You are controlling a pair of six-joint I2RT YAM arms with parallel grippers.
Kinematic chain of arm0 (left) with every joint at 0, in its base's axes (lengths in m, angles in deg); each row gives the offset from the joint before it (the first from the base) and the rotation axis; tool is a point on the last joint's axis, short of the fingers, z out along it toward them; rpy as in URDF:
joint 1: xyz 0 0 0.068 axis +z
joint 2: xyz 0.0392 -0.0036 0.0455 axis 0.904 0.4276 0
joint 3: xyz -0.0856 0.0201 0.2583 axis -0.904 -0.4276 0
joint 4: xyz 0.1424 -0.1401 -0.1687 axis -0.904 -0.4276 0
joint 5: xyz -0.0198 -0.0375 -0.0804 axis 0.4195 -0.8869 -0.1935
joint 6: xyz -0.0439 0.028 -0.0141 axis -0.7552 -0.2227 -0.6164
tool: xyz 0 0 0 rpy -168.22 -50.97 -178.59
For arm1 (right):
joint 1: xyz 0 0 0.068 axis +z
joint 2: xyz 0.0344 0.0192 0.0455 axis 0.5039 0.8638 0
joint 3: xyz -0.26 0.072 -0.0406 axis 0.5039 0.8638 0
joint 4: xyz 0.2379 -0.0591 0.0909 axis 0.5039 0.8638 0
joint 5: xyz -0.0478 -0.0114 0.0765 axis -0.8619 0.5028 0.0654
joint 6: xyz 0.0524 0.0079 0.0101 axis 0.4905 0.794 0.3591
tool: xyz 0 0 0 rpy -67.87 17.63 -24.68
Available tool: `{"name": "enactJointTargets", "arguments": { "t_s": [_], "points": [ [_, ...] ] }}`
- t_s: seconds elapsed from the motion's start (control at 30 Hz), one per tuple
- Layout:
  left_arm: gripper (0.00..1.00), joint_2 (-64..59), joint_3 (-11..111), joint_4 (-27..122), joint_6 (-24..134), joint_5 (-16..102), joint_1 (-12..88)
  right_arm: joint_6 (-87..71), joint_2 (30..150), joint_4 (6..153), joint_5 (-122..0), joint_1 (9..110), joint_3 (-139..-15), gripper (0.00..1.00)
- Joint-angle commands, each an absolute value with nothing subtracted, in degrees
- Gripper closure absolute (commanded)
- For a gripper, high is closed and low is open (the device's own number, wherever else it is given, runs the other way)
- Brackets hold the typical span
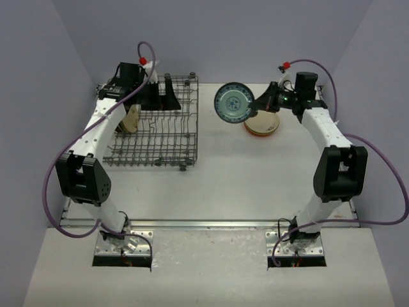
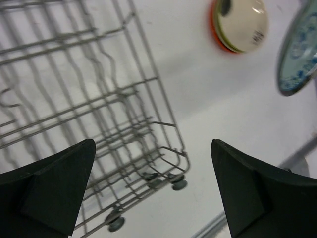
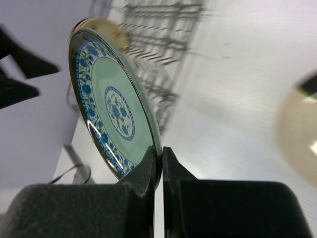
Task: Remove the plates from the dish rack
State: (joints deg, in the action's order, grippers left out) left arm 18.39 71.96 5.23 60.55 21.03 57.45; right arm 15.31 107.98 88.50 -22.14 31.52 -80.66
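Seen from the top camera, the dish rack [image 1: 167, 131] sat toward 10 o'clock on the white worktop [image 1: 243, 185]. One plate with a beige face [image 1: 131, 119] stood on edge among the tines at the rack's 9 o'clock side, partly hidden behind the left arm [image 1: 105, 121]. The left arm's jaws hung over the far end of the rack. In the left wrist view they stood wide apart with nothing between them, and the two dark fingers [image 2: 49, 191] framed the rack's corner and its small wheels [image 2: 178, 184].

The right arm [image 1: 323, 128] reached in from 3 o'clock. Its jaws were clamped together on the rim of the teal-patterned plate [image 1: 232, 102], held up nearly flat above the worktop between the rack and the stack of plates [image 1: 262, 126]. In the right wrist view the grip pinched the lower edge of that plate [image 3: 111, 106], whose blue floral border and pale green centre faced the camera's left, with the rack [image 3: 158, 54] blurred behind it.

The stack lay on the worktop toward 1 o'clock, just at 4 o'clock of the held plate. It was beige on top with an orange edge showing at the bottom. In the left wrist view the same stack [image 2: 241, 24] appeared at 1 o'clock, well apart from the rack [image 2: 99, 99].
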Motion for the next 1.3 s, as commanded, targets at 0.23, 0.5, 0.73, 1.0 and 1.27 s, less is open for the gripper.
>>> {"name": "enactJointTargets", "arguments": {
  "t_s": [0.23,0.5,0.73,1.0,1.27],
  "points": [
    [0.0,16.3,74.1,8.4,58.1,51.9,62.0,10.8,120.4,98.8,-37.1,19.8,-89.2,1.0],
    [0.0,16.3,73.5,8.8,59.0,59.0,62.0,10.1,126.8,100.3,-41.4,19.3,-93.4,1.0],
    [0.0,16.3,73.2,9.2,59.6,61.9,62.0,9.5,129.1,101.8,-42.1,19.0,-94.9,0.95],
    [0.01,18.2,75.0,10.2,60.3,75.4,61.6,9.0,126.4,105.3,-44.4,19.0,-96.1,0.01],
    [0.14,23.8,75.9,7.5,62.4,79.4,61.7,9.3,116.2,101.8,-44.9,19.1,-89.8,0.01]
  ]
}}
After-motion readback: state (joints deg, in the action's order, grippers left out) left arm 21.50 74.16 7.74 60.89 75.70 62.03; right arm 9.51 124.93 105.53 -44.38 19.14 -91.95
